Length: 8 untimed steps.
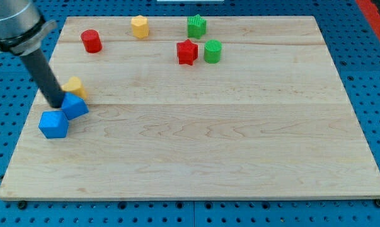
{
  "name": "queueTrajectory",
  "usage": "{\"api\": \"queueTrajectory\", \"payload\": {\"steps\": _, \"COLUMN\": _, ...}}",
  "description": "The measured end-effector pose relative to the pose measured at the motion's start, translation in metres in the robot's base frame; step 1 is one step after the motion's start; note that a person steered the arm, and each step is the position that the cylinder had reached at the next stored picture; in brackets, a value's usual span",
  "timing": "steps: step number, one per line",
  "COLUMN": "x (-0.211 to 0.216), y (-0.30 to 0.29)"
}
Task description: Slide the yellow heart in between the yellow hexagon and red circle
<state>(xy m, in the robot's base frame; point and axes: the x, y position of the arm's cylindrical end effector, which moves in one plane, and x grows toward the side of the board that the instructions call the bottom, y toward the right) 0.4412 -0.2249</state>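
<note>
Nearest the view's bottom, at about eight o'clock on the wooden board [196, 145], sits a blue block [53, 124] of many-sided shape, touching a second blue block [75, 106] just above and to its right. My tip [56, 104] rests at the upper left edge of that second blue block. There is no hand or jaw on this rig, only the bare rod, and it holds nothing.

Just past the tip, at about one o'clock from it, lies the yellow heart [74, 86], partly hidden by the rod; its shape is hard to confirm.

Farther up, at eleven o'clock on the board, stands the red circle [91, 41], and to its right the yellow hexagon [139, 26]. The gap between them is open. Beyond, at twelve o'clock, are a red star [187, 52], a green cylinder [212, 51] and a second green block [196, 26].

Finding: the task appears barely begun. The heart is well apart from the gap, and the whole push toward twelve to one o'clock remains.
</note>
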Motion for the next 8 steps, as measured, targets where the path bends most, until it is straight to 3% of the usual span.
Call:
{"api": "queueTrajectory", "payload": {"steps": 2, "x": -0.012, "y": 0.023}}
{"api": "queueTrajectory", "payload": {"steps": 6, "x": -0.086, "y": 0.023}}
{"api": "queueTrajectory", "payload": {"steps": 8, "x": -0.095, "y": 0.026}}
